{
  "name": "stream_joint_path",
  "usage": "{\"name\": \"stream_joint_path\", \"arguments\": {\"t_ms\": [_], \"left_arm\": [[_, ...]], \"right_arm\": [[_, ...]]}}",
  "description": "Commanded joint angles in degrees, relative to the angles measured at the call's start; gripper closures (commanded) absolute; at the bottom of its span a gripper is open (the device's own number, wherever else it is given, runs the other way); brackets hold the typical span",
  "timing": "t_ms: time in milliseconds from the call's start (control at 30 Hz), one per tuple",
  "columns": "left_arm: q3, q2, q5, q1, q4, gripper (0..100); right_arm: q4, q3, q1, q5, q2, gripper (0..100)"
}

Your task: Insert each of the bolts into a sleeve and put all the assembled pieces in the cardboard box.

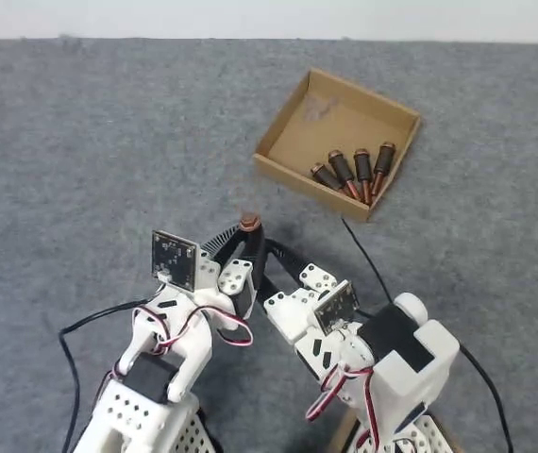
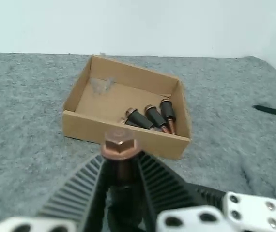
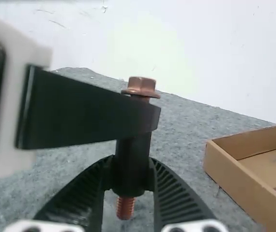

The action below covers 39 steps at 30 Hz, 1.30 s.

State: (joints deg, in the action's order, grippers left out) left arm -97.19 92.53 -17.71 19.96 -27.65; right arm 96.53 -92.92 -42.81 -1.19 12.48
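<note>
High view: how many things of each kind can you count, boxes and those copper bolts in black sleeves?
Cardboard box: 1
Sleeved bolts in the box: 4
Sleeved bolt gripped outside the box: 1
Total: 6

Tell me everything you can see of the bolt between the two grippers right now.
The bolt looks like copper-coloured metal, with a flanged hex head. It stands roughly upright, head up, pushed through a black sleeve so that its threaded tip pokes out below. The left gripper is letting go of it just under the head. The right gripper clamps the sleeve lower down. The bolt is outside the cardboard box, on the arms' side of it.
</note>
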Motion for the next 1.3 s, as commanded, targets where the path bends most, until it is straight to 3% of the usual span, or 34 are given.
{"name": "stream_joint_path", "arguments": {"t_ms": [0, 100, 333, 633, 767, 1033, 1267], "left_arm": [[0.31, 0.53, 0.62, 0.35, -2.90, 81], [0.31, 0.53, 0.62, 0.26, -3.43, 75], [1.71, 0.53, 0.53, 0.26, -3.96, 75], [17.19, 0.62, 0.53, -0.26, -24.09, 75], [19.47, 0.62, 0.53, -0.35, -27.34, 75], [18.86, 12.66, 0.53, -14.86, -27.96, 75], [17.54, 12.13, 0.53, -23.91, -28.84, 75]], "right_arm": [[0.66, -1.32, 1.63, -1.23, -0.75, 99.1], [0.66, -1.23, 1.63, -1.23, -0.57, 99.1], [0.66, -1.05, 1.63, -1.23, -0.40, 99.1], [0.57, -0.09, 3.65, -1.05, -0.31, 99.1], [0.57, 0.09, 4.18, -0.88, -0.31, 99.1], [0.66, 0.09, 5.41, -0.88, -0.84, 99.1], [3.21, 0.18, 7.69, -0.79, -0.92, 99.1]]}}
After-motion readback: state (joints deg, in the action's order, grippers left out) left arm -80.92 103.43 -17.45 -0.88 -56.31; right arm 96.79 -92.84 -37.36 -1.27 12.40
